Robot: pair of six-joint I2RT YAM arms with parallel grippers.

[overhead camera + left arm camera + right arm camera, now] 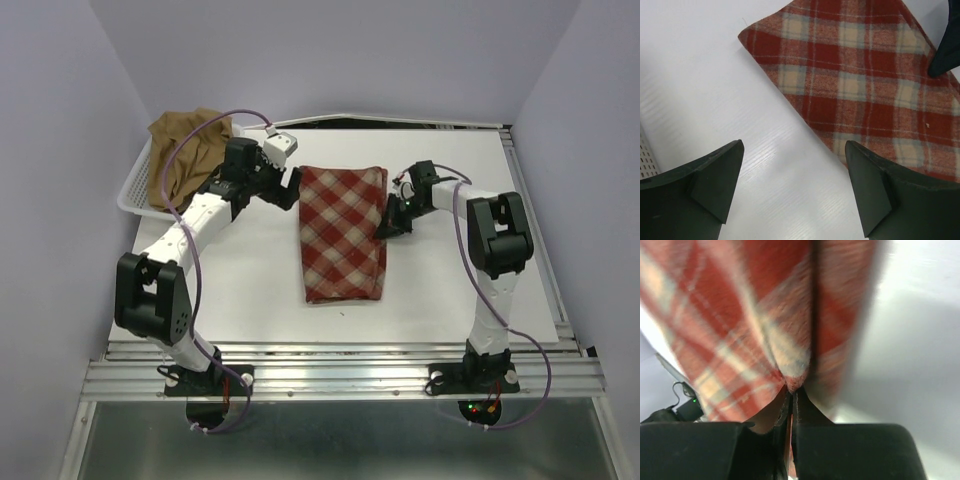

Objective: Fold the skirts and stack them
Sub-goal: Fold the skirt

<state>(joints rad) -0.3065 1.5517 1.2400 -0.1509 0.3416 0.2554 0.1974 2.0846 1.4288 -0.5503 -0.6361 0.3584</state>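
The red-and-cream plaid skirt (343, 232) lies folded in a long strip in the middle of the table. My right gripper (390, 222) is at its right edge, shut on a pinch of the plaid cloth (740, 315) that bunches up right at my closed jaws (792, 390). My left gripper (290, 185) hovers open by the skirt's far left corner; in the left wrist view the plaid skirt (865, 75) lies just beyond my wide-apart jaws (792, 145), with bare table between them. The tan-brown skirt (190, 150) is crumpled in the basket at the back left.
The white mesh basket (135, 185) stands at the table's back left corner, and its perforated wall (646, 160) shows at the left of the left wrist view. The white table (250, 280) ends at a metal rail along the near edge.
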